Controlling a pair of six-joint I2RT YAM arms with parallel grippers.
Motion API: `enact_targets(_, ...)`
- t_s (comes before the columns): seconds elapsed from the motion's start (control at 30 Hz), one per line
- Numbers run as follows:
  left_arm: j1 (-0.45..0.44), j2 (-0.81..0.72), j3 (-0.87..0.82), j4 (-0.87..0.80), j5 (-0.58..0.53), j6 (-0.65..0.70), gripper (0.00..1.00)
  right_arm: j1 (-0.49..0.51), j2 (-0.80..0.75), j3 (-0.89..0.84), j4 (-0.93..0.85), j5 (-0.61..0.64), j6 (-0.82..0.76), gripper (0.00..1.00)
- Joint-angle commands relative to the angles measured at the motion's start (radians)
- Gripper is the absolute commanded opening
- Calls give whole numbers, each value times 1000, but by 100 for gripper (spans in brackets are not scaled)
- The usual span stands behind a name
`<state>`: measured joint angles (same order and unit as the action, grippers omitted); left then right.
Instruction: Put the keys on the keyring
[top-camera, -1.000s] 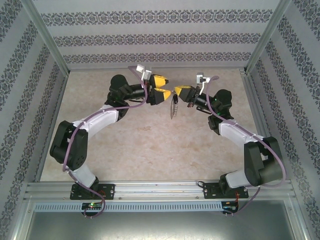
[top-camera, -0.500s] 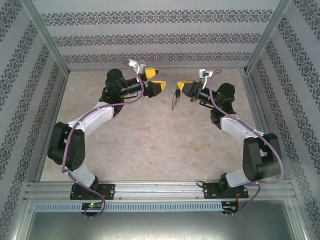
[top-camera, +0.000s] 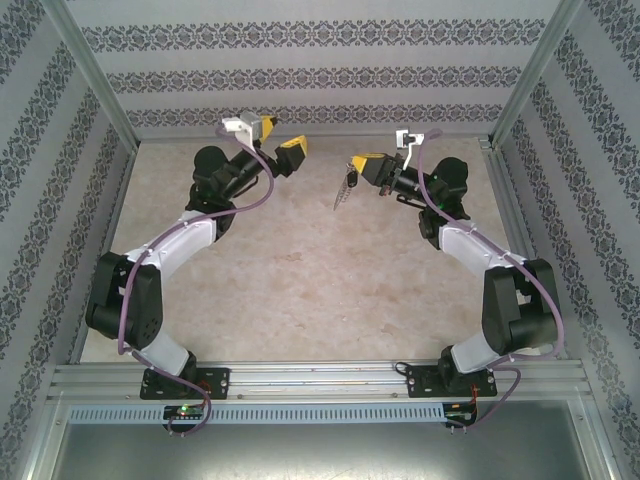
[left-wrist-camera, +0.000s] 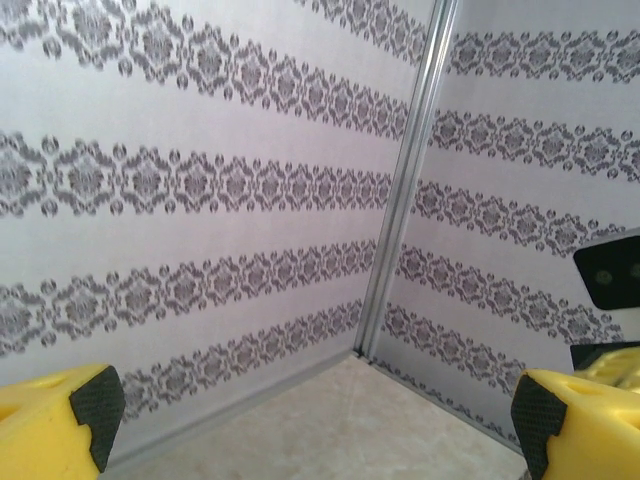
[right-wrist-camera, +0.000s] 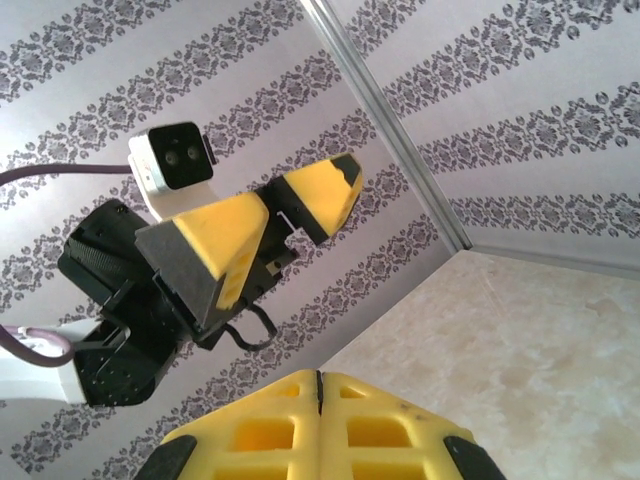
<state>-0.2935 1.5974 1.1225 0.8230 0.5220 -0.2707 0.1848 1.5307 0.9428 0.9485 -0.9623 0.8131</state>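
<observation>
bare bench up front, plenty of open room between the arms. further back, right hand is pinched tight on the keyring, which dangles with its long axis slanting down and left, toward the left hand. dark speck at its top, maybe the key. left hand gapes wide, empty, well apart. patterned wall behind.

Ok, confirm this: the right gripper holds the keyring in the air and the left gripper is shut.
No: the left gripper is open, jaws wide apart in the left wrist view. The right gripper does hold the keyring in the air.
</observation>
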Motion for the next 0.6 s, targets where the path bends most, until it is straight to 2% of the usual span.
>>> enact_targets(0.0, 7, 18, 51, 12, 57, 46, 100, -13, 18, 63, 12, -56, -4, 0)
enact_targets(0.27, 16, 48, 83, -50, 89, -47, 97, -29, 114, 196, -2, -205, 20, 0)
enact_targets(0.4, 21, 65, 167, -226, 192, -79, 89, -33, 167, 259, 1, -288, 53, 0)
enact_targets(0.57, 22, 83, 222, -296, 355, -132, 89, -33, 211, 311, 1, -345, 86, 0)
